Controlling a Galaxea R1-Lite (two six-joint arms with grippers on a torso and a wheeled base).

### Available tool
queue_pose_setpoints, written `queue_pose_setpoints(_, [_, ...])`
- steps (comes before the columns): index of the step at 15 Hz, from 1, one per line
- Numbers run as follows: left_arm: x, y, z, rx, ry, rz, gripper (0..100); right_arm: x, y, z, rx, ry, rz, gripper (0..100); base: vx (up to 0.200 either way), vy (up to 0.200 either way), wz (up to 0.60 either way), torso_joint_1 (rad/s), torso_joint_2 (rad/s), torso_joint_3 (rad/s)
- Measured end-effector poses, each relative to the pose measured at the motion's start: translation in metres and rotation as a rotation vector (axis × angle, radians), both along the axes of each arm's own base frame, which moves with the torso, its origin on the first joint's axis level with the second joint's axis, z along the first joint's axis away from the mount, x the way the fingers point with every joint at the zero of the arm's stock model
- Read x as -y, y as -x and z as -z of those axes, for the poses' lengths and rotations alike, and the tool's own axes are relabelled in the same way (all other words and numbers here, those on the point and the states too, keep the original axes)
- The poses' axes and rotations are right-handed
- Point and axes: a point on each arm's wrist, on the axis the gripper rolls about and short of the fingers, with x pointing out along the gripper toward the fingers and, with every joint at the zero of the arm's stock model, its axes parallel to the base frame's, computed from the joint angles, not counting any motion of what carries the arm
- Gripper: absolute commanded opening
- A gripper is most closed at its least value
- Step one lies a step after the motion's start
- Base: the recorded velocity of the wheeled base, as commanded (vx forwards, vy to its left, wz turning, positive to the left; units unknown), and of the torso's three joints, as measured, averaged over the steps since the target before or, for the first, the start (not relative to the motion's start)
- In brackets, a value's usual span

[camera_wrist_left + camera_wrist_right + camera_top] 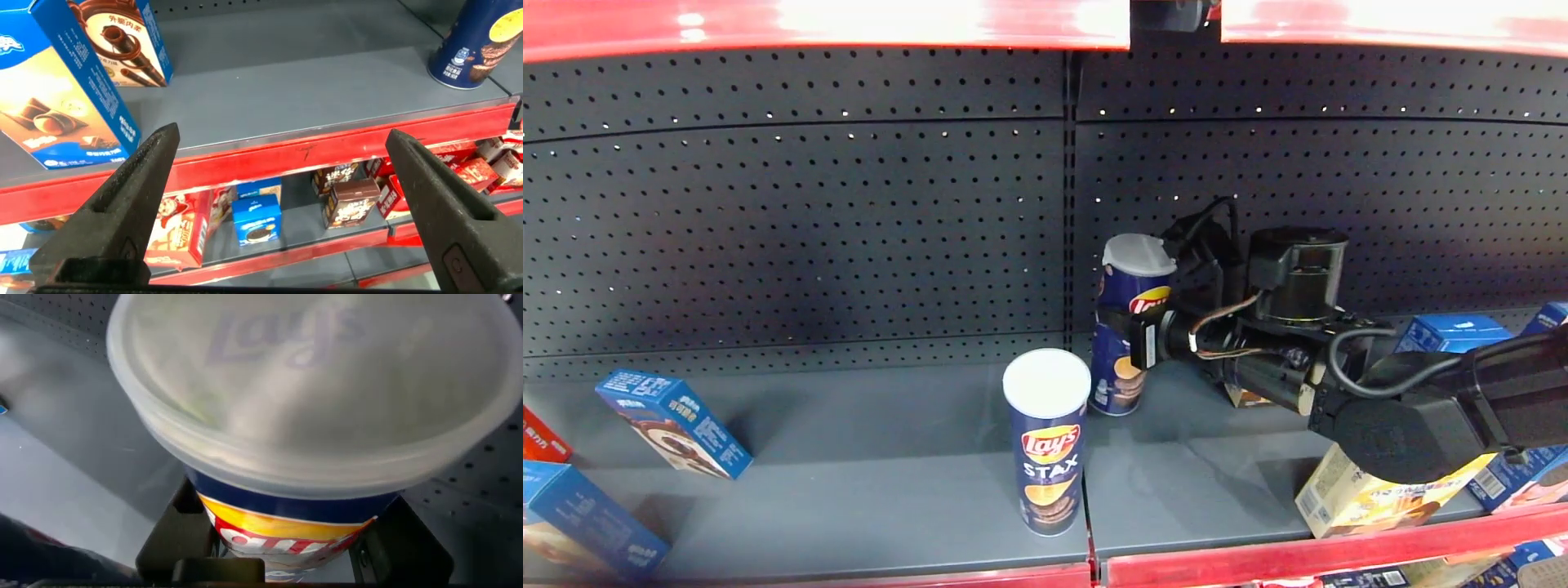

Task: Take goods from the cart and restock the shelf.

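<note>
Chip can (1112, 371), slightly tilted, near shelf (890, 482) back, 1 o'clock of front can (1046, 441). Right gripper (1141, 339) pinches its mid-body. Probably light, stiff, slick tube; hold the body, not the lid.

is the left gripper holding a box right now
No, the left gripper has its jaws wide apart with nothing between them, just the grey shelf beyond.

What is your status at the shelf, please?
Right gripper shut on rear chip can, tilted. Left gripper open, empty. Front can upright, apart.
</note>
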Motion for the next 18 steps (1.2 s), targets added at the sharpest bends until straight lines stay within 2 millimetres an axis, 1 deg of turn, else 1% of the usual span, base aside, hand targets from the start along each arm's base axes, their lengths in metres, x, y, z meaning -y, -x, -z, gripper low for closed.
queue_pose_setpoints(4, [0.0, 0.0, 0.0, 0.0, 0.0, 0.0, 100, -0.003, -0.007, -0.005, 0.008, -0.016, -0.077, 0, 0.0, 0.0, 0.0, 0.0, 0.0, 0.0])
queue_pose_setpoints(9, [0.0, 0.0, 0.0, 0.0, 0.0, 0.0, 100, -0.014, -0.019, -0.007, 0.024, -0.03, -0.132, 0, 0.0, 0.0, 0.0, 0.0, 0.0, 0.0])
queue_pose_setpoints(15, [0.0, 0.0, 0.0, 0.0, 0.0, 0.0, 100, -0.033, -0.026, 0.004, 0.012, -0.025, -0.177, 0, 0.0, 0.0, 0.0, 0.0, 0.0, 0.0])
queue_pose_setpoints(18, [0.0, 0.0, 0.0, 0.0, 0.0, 0.0, 100, -0.037, -0.03, 0.009, 0.005, -0.021, -0.186, 0, 0.0, 0.0, 0.0, 0.0, 0.0, 0.0])
